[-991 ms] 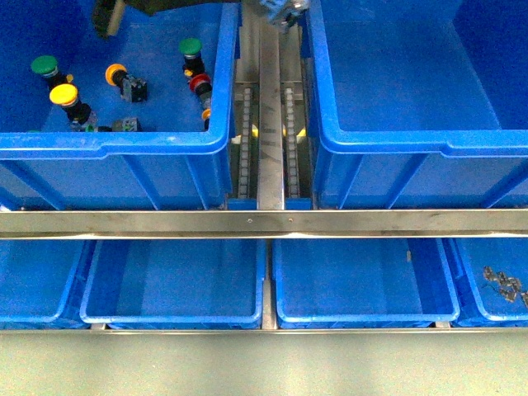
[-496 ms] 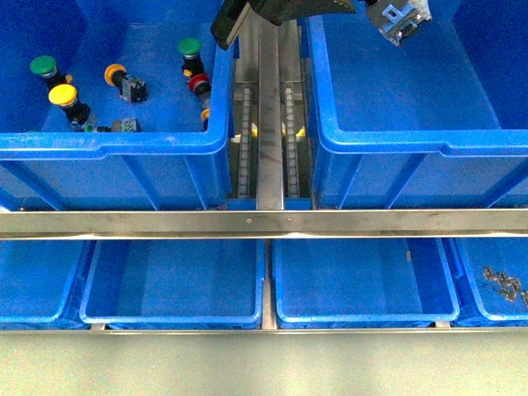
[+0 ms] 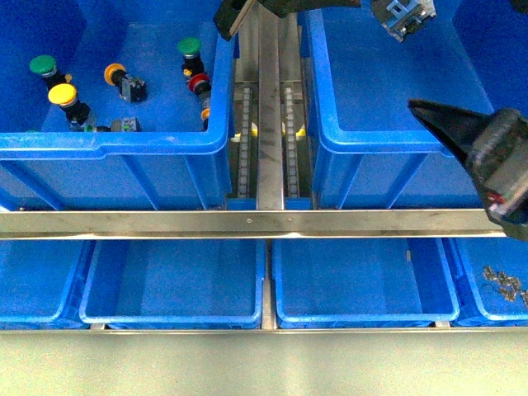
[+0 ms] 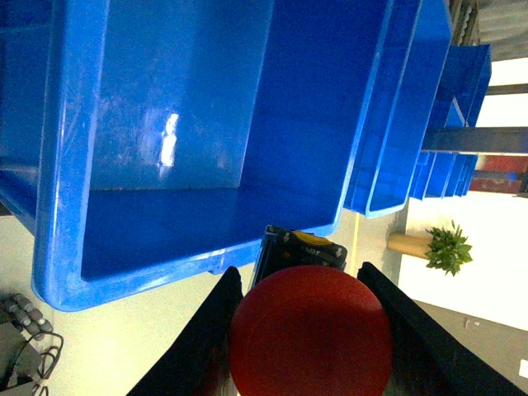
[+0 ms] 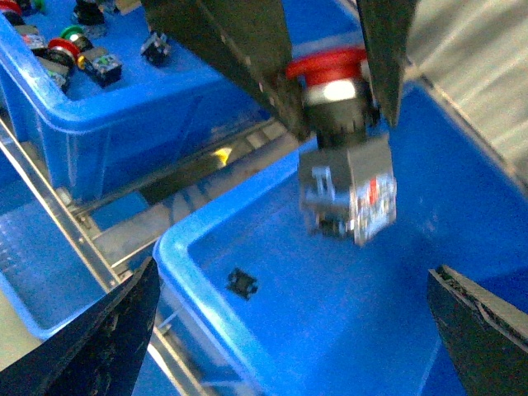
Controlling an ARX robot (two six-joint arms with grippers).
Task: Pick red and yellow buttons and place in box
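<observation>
My left gripper (image 4: 309,330) is shut on a red button (image 4: 309,338), whose round cap fills the gap between the black fingers. Seen from the right wrist, that red button (image 5: 330,66) hangs with its grey block body down over the box (image 5: 190,247). In the front view the held button's body (image 3: 403,18) shows at the top, above the box (image 3: 388,148) on the right. My right gripper (image 3: 450,124) is open over the box's right part, holding nothing. In the left bin (image 3: 115,147) lie a red button (image 3: 199,82) and yellow buttons (image 3: 63,95), (image 3: 115,74).
Two green buttons (image 3: 43,66), (image 3: 190,47) lie among the others in the left bin. A small black piece (image 5: 242,283) lies on the box floor. A metal track (image 3: 271,124) runs between the bins, a steel rail (image 3: 264,221) crosses in front, and shallow trays (image 3: 173,280) sit below.
The left gripper carried the red button from the middle track rightward over the box. The right gripper has come into the front view from the right.
</observation>
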